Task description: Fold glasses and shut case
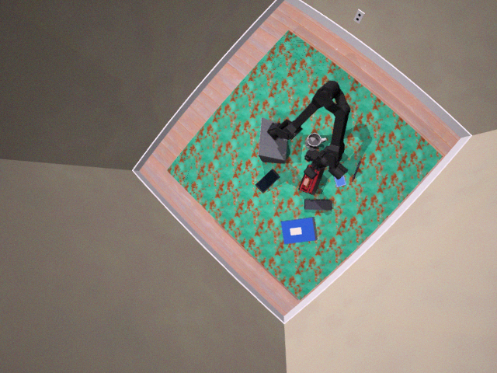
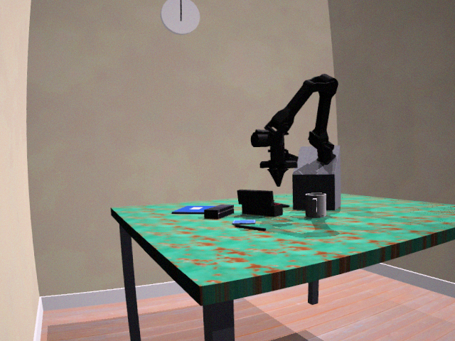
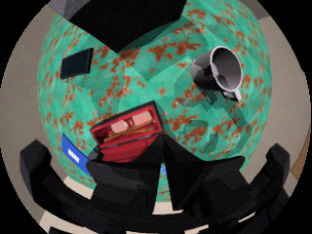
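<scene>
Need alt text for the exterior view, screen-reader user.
A black robot arm's shut, empty hand hangs above an open black glasses case on a green, rust-speckled table, touching nothing. Around the case sit a grey mug, a small black box, a blue book, a blue card and a pen; a clock hangs on the wall.

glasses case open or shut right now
Open: the case shows its red lining with the glasses inside, and its lid stands upright.
</scene>
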Robot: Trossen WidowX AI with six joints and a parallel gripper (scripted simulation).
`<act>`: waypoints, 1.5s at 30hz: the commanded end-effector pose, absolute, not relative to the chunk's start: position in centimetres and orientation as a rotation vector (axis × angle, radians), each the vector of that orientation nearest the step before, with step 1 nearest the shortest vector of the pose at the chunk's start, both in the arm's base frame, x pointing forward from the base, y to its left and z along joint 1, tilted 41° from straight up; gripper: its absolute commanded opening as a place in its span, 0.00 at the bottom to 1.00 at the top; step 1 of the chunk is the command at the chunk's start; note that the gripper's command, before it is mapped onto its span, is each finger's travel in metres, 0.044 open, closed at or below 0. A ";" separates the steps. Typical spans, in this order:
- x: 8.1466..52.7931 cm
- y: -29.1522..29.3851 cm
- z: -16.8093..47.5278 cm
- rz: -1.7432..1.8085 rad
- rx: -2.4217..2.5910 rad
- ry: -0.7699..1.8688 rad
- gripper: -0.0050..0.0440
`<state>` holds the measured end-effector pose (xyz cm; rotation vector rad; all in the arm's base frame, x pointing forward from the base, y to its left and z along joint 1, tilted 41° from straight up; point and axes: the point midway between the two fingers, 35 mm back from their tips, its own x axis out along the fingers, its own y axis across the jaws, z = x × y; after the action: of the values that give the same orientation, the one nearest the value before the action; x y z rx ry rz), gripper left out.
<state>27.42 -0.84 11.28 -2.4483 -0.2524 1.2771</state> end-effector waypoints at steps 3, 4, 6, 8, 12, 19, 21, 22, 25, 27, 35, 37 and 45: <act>28.7 -4.7 11.3 1.280 -2.421 -0.219 0.10; 29.0 -6.0 11.2 1.278 -2.411 -0.211 0.10; 29.5 -8.7 10.8 1.267 -2.391 -0.197 0.10; 29.5 -8.7 10.8 1.267 -2.391 -0.197 0.10; 29.7 -10.8 10.4 1.254 -2.378 -0.187 0.10; 32.1 -9.6 7.5 1.255 -2.378 -0.186 0.10; 32.6 -9.2 6.7 1.254 -2.378 -0.187 0.10; 32.6 -9.2 6.7 1.254 -2.378 -0.187 0.10; 32.6 -9.2 6.7 1.254 -2.378 -0.187 0.10; 32.6 -9.2 6.7 1.254 -2.378 -0.187 0.10; 32.8 -8.9 6.5 1.254 -2.378 -0.187 0.10; 32.9 -8.7 6.3 1.254 -2.378 -0.187 0.10; 33.2 -8.0 5.8 1.254 -2.378 -0.187 0.10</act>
<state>33.18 -8.41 6.41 -2.3900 -0.1881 1.2435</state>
